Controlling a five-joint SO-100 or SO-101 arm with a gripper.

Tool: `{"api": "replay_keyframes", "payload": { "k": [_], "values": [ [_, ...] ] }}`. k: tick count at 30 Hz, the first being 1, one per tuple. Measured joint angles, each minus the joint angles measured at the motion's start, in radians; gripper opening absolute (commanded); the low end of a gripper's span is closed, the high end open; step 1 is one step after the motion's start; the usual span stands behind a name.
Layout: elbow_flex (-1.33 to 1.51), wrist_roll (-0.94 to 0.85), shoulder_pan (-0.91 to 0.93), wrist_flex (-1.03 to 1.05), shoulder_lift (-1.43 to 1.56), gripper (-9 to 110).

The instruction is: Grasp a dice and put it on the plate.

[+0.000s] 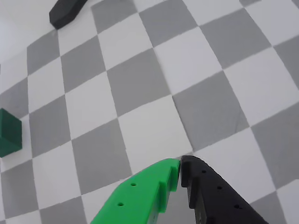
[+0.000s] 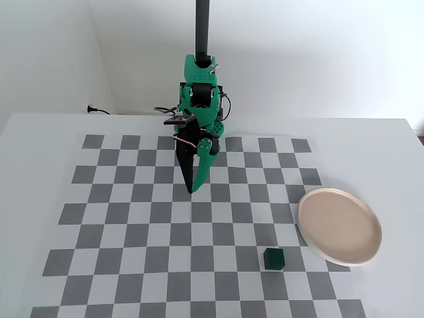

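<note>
The dice (image 2: 274, 259) is a small dark green cube on the checkered mat, near the front, just left of the plate (image 2: 339, 226). The plate is round, pale pinkish-beige and empty, at the right of the fixed view. In the wrist view the dice (image 1: 9, 132) sits at the left edge, partly cut off. My gripper (image 2: 191, 190) hangs above the middle of the mat, pointing down, well apart from the dice. Its green and black fingers meet at the tips (image 1: 180, 163), shut and empty. The plate is out of the wrist view.
The grey and white checkered mat (image 2: 132, 218) covers the white table. The arm's base (image 2: 199, 99) and a black post stand at the back centre. A black cable plug (image 2: 93, 109) lies at the back left. A black object (image 1: 65, 11) shows at the wrist view's top.
</note>
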Motion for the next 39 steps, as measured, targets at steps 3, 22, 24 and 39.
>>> {"api": "replay_keyframes", "payload": {
  "k": [3,22,24,39],
  "values": [
    [0.0,-0.144,-0.002,-0.009,0.0,7],
    [-0.003,-0.368,-0.054,-0.092,-0.025,18],
    [-0.015,-0.376,-0.06,-0.114,-0.051,18],
    [-0.428,-0.379,-0.127,-0.213,-0.603,18]
  ]
}}
